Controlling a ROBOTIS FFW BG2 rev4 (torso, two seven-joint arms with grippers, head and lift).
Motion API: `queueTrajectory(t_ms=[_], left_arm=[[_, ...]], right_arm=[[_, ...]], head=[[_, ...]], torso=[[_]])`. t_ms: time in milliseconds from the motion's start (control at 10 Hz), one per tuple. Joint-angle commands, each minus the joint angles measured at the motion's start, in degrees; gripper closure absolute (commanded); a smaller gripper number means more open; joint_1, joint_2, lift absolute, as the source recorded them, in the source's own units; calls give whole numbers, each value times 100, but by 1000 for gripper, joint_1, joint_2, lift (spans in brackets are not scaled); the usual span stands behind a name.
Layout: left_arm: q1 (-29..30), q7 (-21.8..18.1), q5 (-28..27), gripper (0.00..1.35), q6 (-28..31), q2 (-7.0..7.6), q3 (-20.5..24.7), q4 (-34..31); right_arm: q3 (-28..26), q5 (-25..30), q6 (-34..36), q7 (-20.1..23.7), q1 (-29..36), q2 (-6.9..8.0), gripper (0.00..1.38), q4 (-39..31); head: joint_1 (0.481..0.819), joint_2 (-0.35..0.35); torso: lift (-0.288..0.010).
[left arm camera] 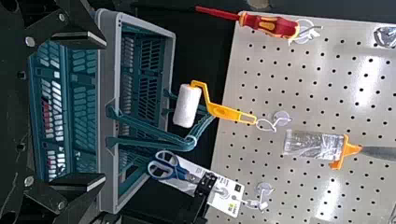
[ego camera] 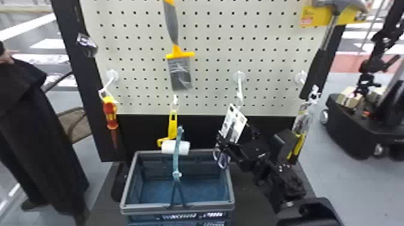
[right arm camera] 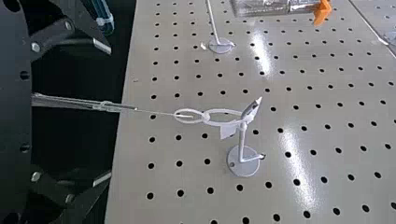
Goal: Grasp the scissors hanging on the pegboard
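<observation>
The scissors have blue handles and are fixed to a white card. The card hangs from a white hook on the pegboard. My right gripper is at the card's lower part, open, with one finger on each side. In the right wrist view the card runs edge-on between the fingers of my right gripper, linked by a ring to the hook. My left gripper stands open in front of the basket, far from the scissors.
A grey-blue basket with a raised handle sits below the board. A yellow paint roller, a red screwdriver, a brush and another packaged tool hang nearby. A person in black stands at the left.
</observation>
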Motion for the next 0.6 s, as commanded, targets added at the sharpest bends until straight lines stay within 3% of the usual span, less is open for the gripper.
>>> queueTrajectory(t_ms=[0,200,300,500], left_arm=[[-6,0,0,283,-9,0,0,0],[-6,0,0,283,0,9,-9,14],[-6,0,0,283,-9,9,-9,14],[-6,0,0,283,-9,9,-9,14]], right_arm=[[0,-60,0,0,-1,0,691,30],[0,-95,0,-8,-13,0,834,44],[0,-113,0,-17,-13,0,1061,44],[0,-122,0,-17,-1,0,1263,44]], head=[[549,0],[549,0],[549,0],[549,0]], torso=[[-100],[-100],[-100],[-100]])
